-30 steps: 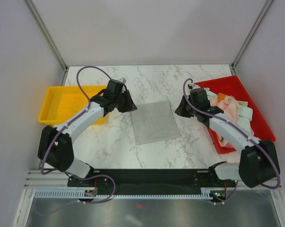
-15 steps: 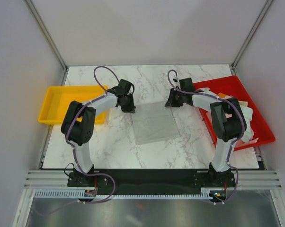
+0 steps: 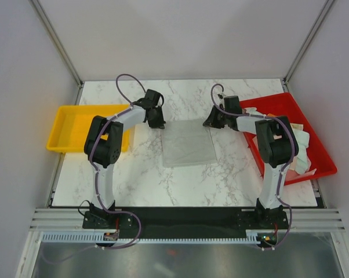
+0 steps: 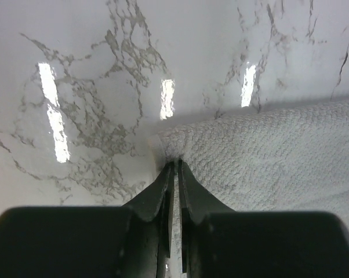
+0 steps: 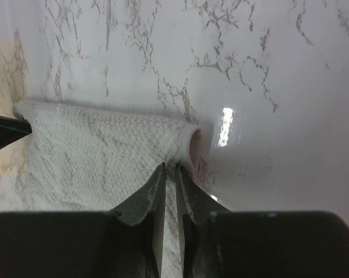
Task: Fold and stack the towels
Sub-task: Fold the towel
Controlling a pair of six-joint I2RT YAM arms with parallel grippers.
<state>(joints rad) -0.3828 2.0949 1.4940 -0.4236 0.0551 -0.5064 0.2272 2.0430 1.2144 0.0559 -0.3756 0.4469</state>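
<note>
Both reach far forward, low: left fingers (image 4: 158,194) and right fingers (image 5: 152,194) pinch grey-white towel (image 3: 188,146) corners

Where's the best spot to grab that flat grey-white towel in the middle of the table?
By its two far corners, from above, one tool each. The grey-white towel lies flat, so only a corner gives a thin pinchable lip; the left tool is shut there and the right tool is open just a crack.

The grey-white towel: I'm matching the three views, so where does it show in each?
Top external: towel at the centre of the marble table.
Left wrist: right half, its corner pinched in the left gripper.
Right wrist: lower left, its corner pinched in the right gripper.
Shared landmark: the marble table's grey veining.
</note>
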